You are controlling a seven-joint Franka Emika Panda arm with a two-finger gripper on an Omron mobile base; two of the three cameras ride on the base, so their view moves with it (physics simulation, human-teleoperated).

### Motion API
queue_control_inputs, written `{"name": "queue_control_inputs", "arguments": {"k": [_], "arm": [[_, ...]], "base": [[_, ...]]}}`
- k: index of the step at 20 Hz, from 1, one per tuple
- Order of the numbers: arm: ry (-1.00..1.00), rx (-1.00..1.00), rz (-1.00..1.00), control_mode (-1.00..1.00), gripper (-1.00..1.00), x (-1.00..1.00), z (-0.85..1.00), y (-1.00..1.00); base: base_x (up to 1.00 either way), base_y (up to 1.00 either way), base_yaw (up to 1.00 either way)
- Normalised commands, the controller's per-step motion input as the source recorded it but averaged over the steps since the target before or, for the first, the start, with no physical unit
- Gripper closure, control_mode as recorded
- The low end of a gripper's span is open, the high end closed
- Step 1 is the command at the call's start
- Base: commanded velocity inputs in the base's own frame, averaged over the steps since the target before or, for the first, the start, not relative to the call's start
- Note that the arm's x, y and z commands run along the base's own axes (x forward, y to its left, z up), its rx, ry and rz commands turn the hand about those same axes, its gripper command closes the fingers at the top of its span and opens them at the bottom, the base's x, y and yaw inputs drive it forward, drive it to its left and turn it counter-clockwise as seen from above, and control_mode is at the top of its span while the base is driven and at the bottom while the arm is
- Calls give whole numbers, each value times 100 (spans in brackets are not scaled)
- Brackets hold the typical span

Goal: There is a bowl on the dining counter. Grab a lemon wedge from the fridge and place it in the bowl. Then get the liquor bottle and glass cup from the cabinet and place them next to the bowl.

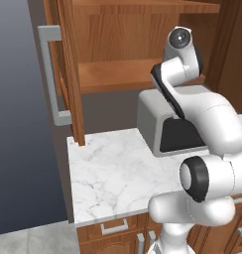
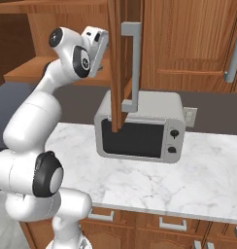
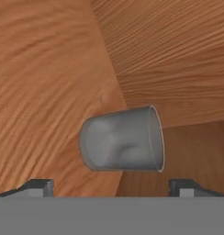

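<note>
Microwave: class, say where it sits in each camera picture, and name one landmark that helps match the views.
Left base view: microwave centre right, partly behind the arm.
Right base view: centre, on the marble counter.
Hand view: faces a glass cup inside the cabinet instead.
Shared landmark: the open cabinet door's grey handle.

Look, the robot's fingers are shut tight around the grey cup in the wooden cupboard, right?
Not quite. In the hand view the fingers stand wide apart, one at each side of the cup, and neither touches it. So the gripper is open, not shut tight. The rest is right: the cup is grey and sits inside the wooden cupboard.
</note>
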Motion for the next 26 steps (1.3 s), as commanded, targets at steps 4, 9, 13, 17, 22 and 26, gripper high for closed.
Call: {"name": "queue_control_inputs", "arguments": {"k": [4, 9, 13, 17, 22, 26], "arm": [[2, -1, -1, -100, -100, 32, 0, -6], [2, -1, -1, -100, -100, 35, 0, -5], [1, -1, -1, -100, -100, 33, 0, -5], [1, -1, -1, -100, -100, 28, -3, -4], [0, -1, -1, -100, -100, 27, -2, -4], [0, -1, -1, -100, -100, 22, -3, -3]], "base": [[0, 0, 0], [0, 0, 0], [0, 0, 0], [0, 0, 0], [0, 0, 0], [0, 0, 0]]}}
